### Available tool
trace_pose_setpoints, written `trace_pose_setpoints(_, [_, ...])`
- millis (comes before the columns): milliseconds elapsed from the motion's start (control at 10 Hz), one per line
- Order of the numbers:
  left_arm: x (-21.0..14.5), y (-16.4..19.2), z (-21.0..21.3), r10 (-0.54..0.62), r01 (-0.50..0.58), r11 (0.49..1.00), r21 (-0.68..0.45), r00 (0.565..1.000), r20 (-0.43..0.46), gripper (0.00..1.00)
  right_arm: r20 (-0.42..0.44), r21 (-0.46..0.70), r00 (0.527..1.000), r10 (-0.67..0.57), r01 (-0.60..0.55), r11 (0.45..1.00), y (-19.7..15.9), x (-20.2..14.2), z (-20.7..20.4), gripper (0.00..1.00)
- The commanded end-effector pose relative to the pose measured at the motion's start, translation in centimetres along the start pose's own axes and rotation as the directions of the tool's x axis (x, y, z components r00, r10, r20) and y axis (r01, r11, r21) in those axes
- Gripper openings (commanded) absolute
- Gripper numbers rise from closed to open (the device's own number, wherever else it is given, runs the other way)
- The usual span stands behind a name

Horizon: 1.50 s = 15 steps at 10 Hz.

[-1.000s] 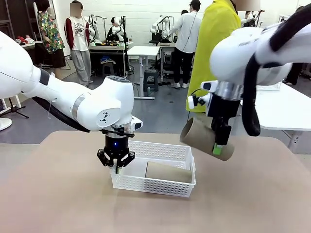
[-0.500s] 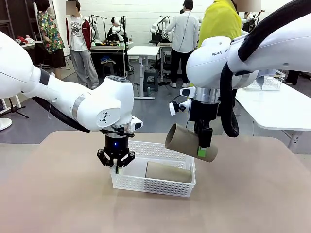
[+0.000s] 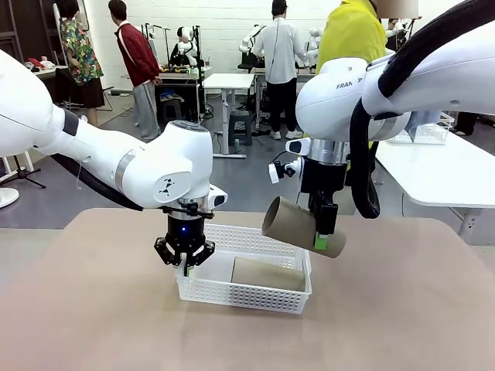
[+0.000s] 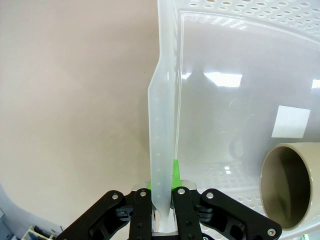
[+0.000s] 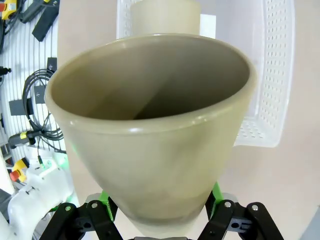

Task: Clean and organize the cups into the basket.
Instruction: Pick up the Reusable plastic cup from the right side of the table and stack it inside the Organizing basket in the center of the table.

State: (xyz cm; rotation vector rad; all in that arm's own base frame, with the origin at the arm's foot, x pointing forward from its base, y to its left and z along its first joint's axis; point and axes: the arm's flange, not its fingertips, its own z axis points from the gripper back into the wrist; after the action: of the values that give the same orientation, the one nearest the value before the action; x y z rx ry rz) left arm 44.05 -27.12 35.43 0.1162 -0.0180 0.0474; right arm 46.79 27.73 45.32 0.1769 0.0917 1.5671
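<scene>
The white mesh basket (image 3: 255, 241) sits mid-table. My left gripper (image 3: 185, 265) is shut on the rim of its left wall; the wrist view shows that wall (image 4: 162, 125) pinched between the fingers. One tan cup (image 3: 267, 274) lies on its side inside the basket, its mouth (image 4: 285, 185) turned toward the left wall. My right gripper (image 3: 323, 238) is shut on a second tan cup (image 3: 298, 226), held tilted in the air over the basket's right end, mouth toward the left. From the right wrist, that cup (image 5: 155, 130) hangs above the basket (image 5: 277, 80).
The tan table (image 3: 402, 309) has free room all around the basket. A person in a yellow top (image 3: 352, 39) stands at the far side behind my right arm. A white table (image 3: 448, 170) stands at the right.
My right arm has carried the tan cup leftward from beyond the basket's right edge to above its right end, then held still. The left gripper has not moved.
</scene>
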Motion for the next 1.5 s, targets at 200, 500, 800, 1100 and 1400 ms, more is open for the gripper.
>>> trace_pose_setpoints(200, [-0.1,0.2,-0.4,-0.008,0.008,1.0,0.009,1.0,-0.007,0.0,-0.065,-0.057,0.996,-0.061,0.058,0.997,-0.1,1.9,-0.1,0.81])
trace_pose_setpoints(500, [-0.1,0.2,-0.4,-0.008,0.008,1.0,0.009,1.0,-0.007,0.0,-0.064,-0.105,0.994,-0.091,0.084,0.991,-2.1,5.7,-1.5,0.81])
trace_pose_setpoints(800, [-0.1,0.2,-0.4,-0.008,0.008,1.0,0.009,1.0,-0.007,0.0,0.006,-0.119,0.994,-0.109,0.109,0.987,-4.2,6.8,-3.2,0.81])
trace_pose_setpoints(1100, [-0.1,0.2,-0.4,-0.008,0.008,1.0,0.009,1.0,-0.007,0.0,0.028,-0.115,0.994,-0.109,0.111,0.987,-5.2,6.8,-4.5,0.81])
trace_pose_setpoints(1400, [-0.1,0.2,-0.4,-0.008,0.008,1.0,0.009,1.0,-0.007,0.0,0.061,-0.118,0.994,-0.09,0.097,0.988,-5.9,6.3,-6.1,0.81])
